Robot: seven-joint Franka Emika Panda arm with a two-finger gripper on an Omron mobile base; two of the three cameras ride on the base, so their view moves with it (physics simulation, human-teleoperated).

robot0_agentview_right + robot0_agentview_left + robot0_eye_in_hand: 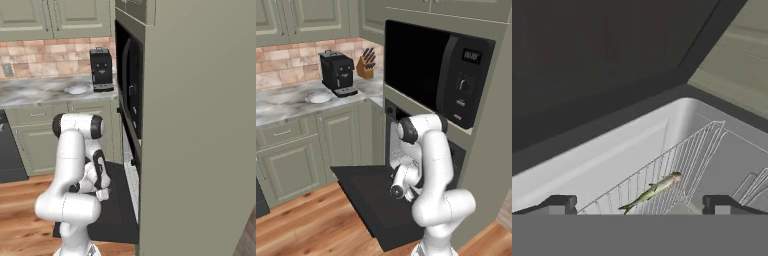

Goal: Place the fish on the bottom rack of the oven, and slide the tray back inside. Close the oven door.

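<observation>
One slender greenish-yellow fish lying on the silver wire-grid bottom rack, between and just beyond the two dark fingertips of the white arm's gripper, touching neither. Tail end cut off near the grey lower band. Seen from the base, gripper hidden behind the arm, above the lowered flat black oven door. Jaws spread wide apart, holding nothing.

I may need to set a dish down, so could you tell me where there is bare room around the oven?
The open oven door is bare left of the arm. On the bottom rack, wire past the fish is free. The counter is bare left of the white plate.
</observation>
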